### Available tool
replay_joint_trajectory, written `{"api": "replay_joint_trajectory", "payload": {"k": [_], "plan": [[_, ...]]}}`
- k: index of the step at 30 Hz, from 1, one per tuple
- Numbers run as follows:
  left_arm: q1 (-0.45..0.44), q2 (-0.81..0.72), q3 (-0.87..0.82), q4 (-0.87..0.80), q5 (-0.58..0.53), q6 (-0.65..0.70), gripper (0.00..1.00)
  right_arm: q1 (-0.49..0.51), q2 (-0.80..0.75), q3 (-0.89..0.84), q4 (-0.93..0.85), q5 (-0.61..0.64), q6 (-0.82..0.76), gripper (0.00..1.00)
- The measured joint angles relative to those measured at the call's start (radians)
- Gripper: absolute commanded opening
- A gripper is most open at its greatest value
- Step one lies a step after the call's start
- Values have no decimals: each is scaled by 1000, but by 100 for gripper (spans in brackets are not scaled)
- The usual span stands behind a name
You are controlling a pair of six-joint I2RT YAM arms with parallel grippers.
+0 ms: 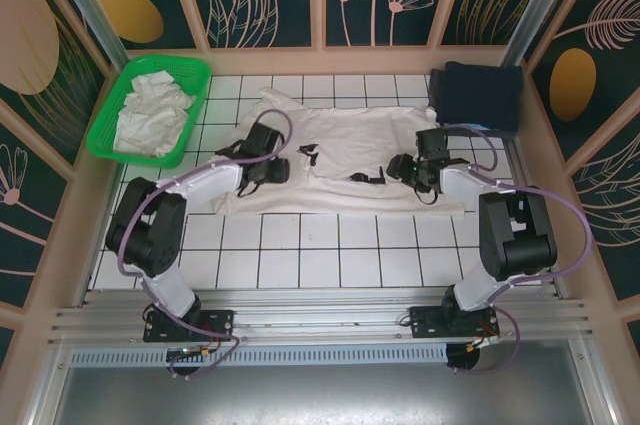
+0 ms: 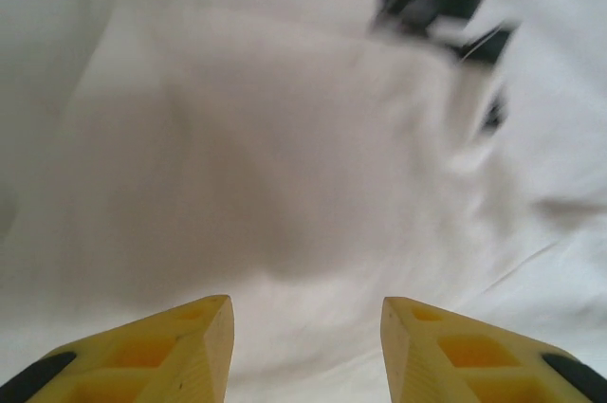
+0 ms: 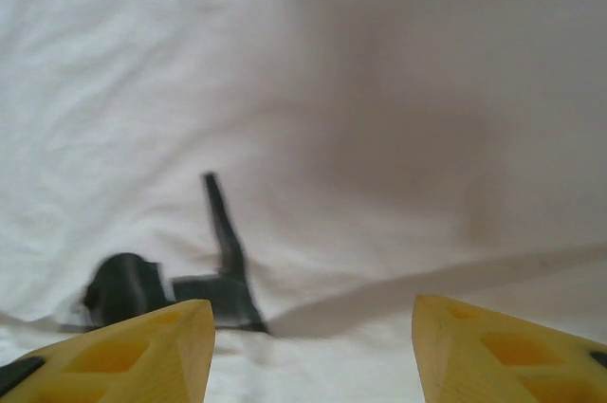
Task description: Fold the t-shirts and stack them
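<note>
Top external view: a white t-shirt [image 1: 340, 135] [image 1: 366, 178] lies spread at mid-frame on the tiled worktop [image 1: 300, 255], with crumpled t-shirts [image 1: 150, 115] in a green basket [image 1: 165, 62] at upper left. Above the spread cloth, the left pincer [image 1: 289, 164] and right pincer are both released, grasping nothing.

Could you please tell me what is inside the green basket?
Crumpled white t-shirts lie heaped in the green basket. How many cannot be told, and anything beneath them is covered.
</note>
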Motion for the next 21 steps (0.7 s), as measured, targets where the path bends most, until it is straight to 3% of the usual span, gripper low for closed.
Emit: {"api": "replay_joint_trajectory", "payload": {"k": [5,21], "plan": [[49,-76,-227,61,5,-44,43,-61,-29,-100,23,14,28,60],[113,-365,-469,13,-33,-163,46,-116,-155,-150,-32,58,24,63]]}}
